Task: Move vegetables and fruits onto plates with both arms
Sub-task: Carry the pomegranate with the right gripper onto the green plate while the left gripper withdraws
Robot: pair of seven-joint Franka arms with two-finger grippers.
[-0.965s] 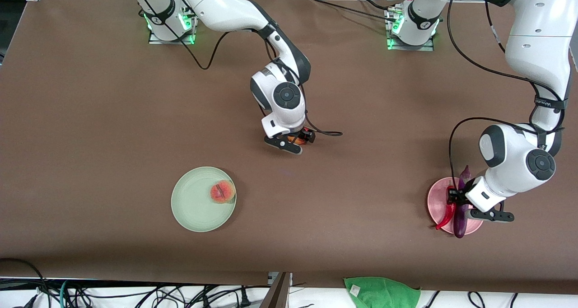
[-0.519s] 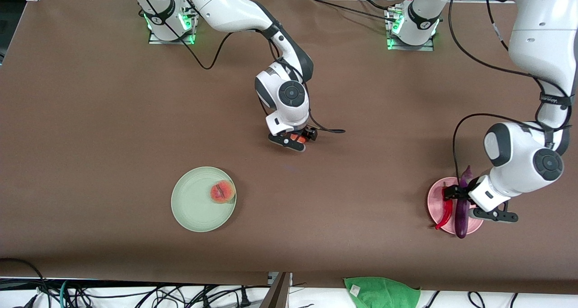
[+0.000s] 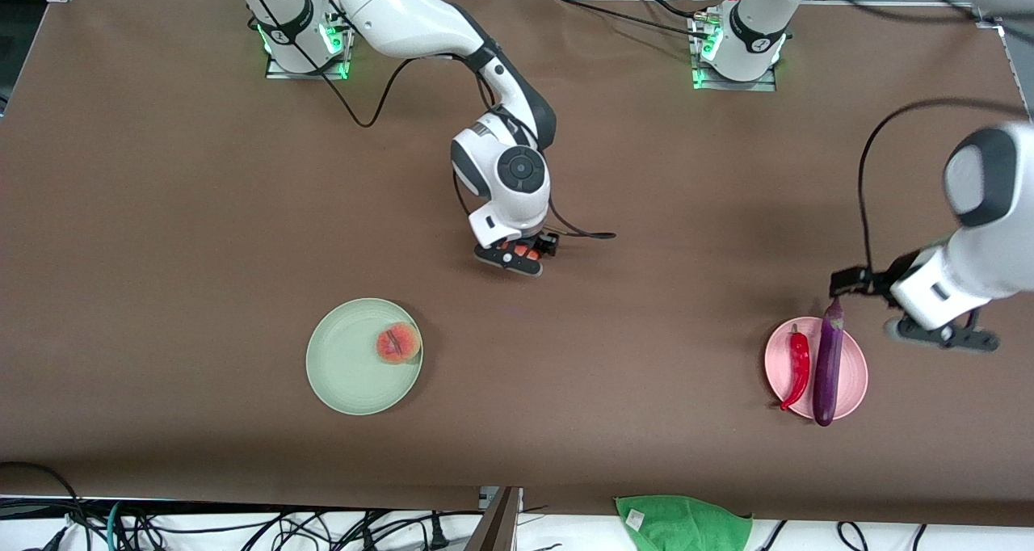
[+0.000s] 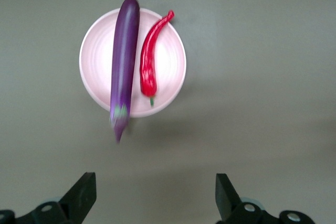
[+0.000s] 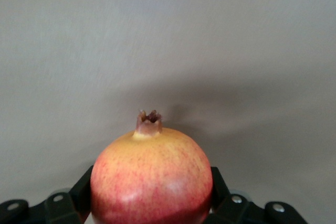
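Right wrist view shows the right claw (image 5: pixel 151 195) gripping the round red-orange crowned fruit (image 5: pixel 151 179). The left claw (image 4: pixel 152 195) hangs open above the brown surface (image 3: pixel 161 212), beside the pale pink round plate (image 3: pixel 856 377) carrying the long purple eggplant (image 3: pixel 827 365) and red chili pepper (image 3: pixel 798 369).

From high across the table (image 3: pixel 242 171) we look down at both arm bases along the top edge. Our left wrist camera looks straight down from well above the pink plate (image 4: pixel 94 85), which the front view also shows (image 3: pixel 855 373). Our right wrist camera sits very close to a crowned fruit (image 5: pixel 152 179), looking down onto the table.
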